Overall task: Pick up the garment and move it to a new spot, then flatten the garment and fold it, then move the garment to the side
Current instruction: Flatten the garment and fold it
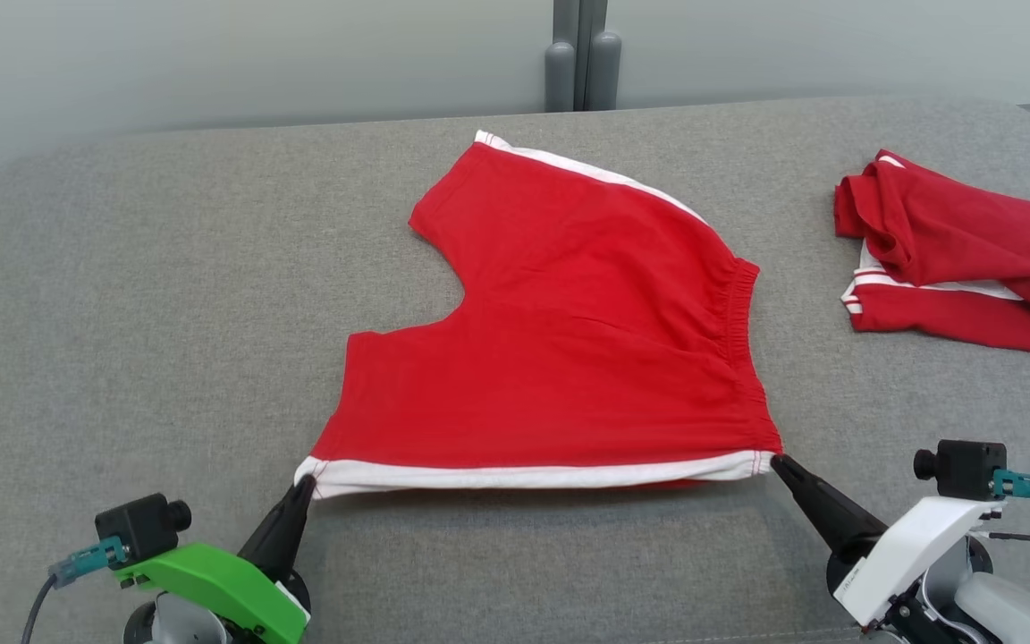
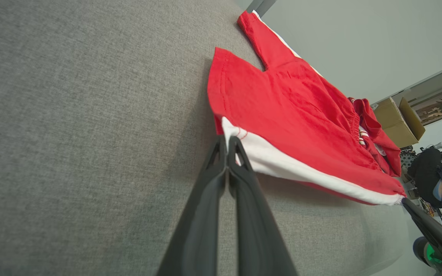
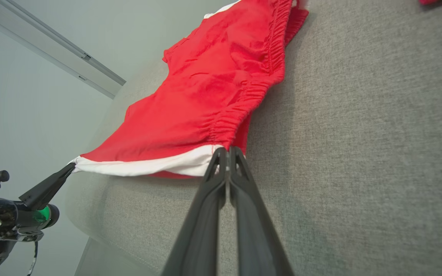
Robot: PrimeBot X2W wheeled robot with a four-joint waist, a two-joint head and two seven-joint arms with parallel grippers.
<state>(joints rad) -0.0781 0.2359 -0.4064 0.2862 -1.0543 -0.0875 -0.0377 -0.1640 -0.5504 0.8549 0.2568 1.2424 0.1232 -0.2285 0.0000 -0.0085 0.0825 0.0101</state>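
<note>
The garment (image 1: 560, 358) is a pair of red shorts with white side stripes, spread on the grey cushion (image 1: 166, 295), waistband to the right. Its near white-striped edge is stretched between my two grippers and lifted slightly off the cushion. My left gripper (image 1: 305, 483) is shut on the garment's near left corner (image 2: 230, 132). My right gripper (image 1: 776, 461) is shut on the near right corner by the elastic waistband (image 3: 221, 147). In the left wrist view my left gripper (image 2: 227, 138) pinches the white hem, and in the right wrist view my right gripper (image 3: 226, 150) does the same.
A second red garment with white trim (image 1: 962, 255) lies crumpled at the far right of the cushion. A grey post (image 1: 579, 54) stands behind the cushion's far edge. In the left wrist view a cardboard box (image 2: 397, 120) and a person (image 2: 436, 182) are beyond the cushion.
</note>
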